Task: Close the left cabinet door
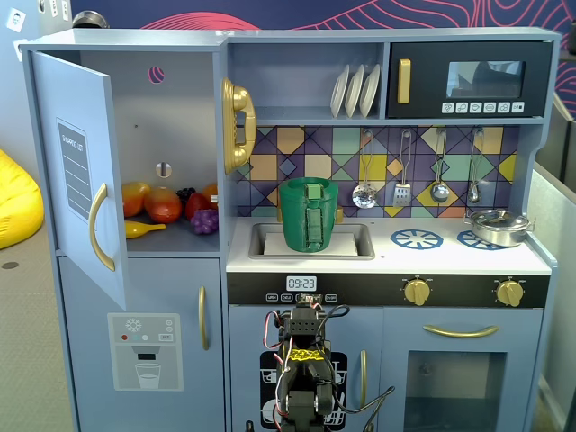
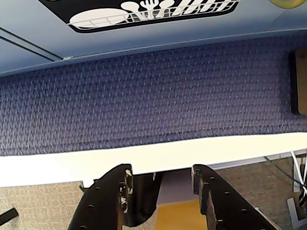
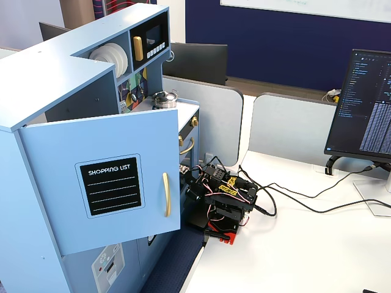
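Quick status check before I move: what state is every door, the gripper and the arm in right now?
left cabinet door: swung wide open, toy fruit exposed inside.
dispenser door: closed.
microwave door: closed.
oven door: closed.
gripper: open, empty, pointing at the mat under the kitchen.
arm: folded low at the kitchen's base, away from the open door.

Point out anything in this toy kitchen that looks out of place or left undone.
The left cabinet door, with the shopping-list panel, stands swung wide open, exposing toy fruit on the shelf. The other doors look shut. The gripper is folded low by the kitchen's base, jaws apart and empty.
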You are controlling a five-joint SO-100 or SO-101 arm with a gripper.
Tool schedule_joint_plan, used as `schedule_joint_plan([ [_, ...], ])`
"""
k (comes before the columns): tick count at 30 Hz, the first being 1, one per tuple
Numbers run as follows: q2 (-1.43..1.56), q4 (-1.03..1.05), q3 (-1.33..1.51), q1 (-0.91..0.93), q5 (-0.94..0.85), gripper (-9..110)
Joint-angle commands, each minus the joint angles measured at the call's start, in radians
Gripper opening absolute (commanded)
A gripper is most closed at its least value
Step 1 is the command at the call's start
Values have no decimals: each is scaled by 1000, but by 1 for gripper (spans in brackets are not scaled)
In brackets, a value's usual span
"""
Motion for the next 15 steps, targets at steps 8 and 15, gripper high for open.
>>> schedule_joint_plan([
  [8, -6, 173, 11, 26, 37, 0],
  [15, -8, 121, 9, -63, -26, 0],
])
